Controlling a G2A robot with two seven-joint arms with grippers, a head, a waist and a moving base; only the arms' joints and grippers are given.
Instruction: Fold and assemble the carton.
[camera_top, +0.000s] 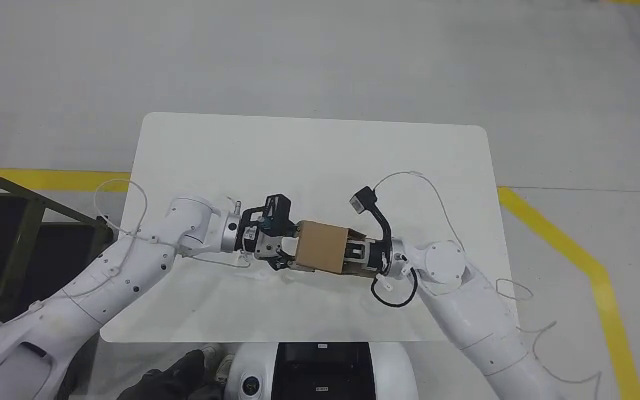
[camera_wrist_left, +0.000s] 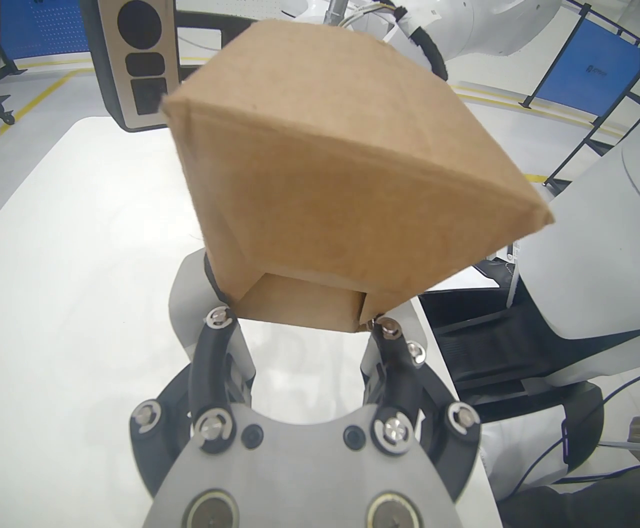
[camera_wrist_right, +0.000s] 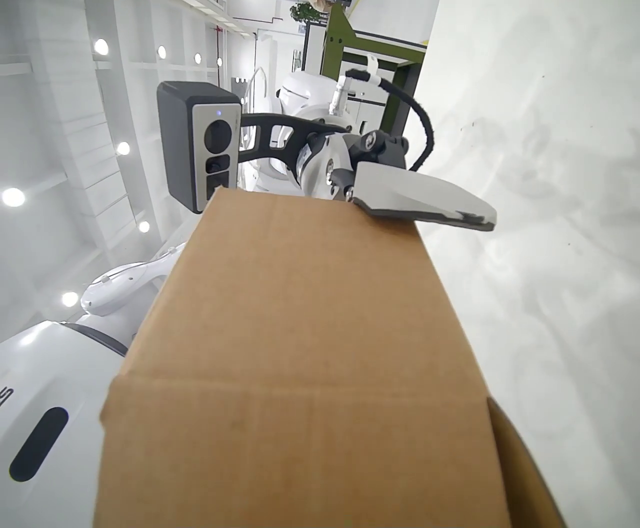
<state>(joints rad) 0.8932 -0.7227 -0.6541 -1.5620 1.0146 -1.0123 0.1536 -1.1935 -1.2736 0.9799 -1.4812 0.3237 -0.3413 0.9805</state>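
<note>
Above the near middle of the white rounded-corner table, one brown cardboard carton hangs lengthwise between the two arms and looks clear of the tabletop. The left gripper is at its left end and the right gripper at its right end. From the left wrist, the left gripper has its fingers spread wide, one at each lower corner of the carton, which they pinch across its width. A large flap lies folded over that end, with a smaller one tucked beneath it. From the right wrist, one grey finger pad of that left gripper lies along the far edge of the carton. I cannot tell whether the right gripper's own fingers are spread or pressed together, since the box hides them. The body is already squared up into a tube, so the step in hand is probably closing the ends. The left end looks mostly folded, while a flap at the right end stands open. The next move likely calls for the left gripper to open and let go of the carton. By count: one carton, two grippers, one table.
</note>
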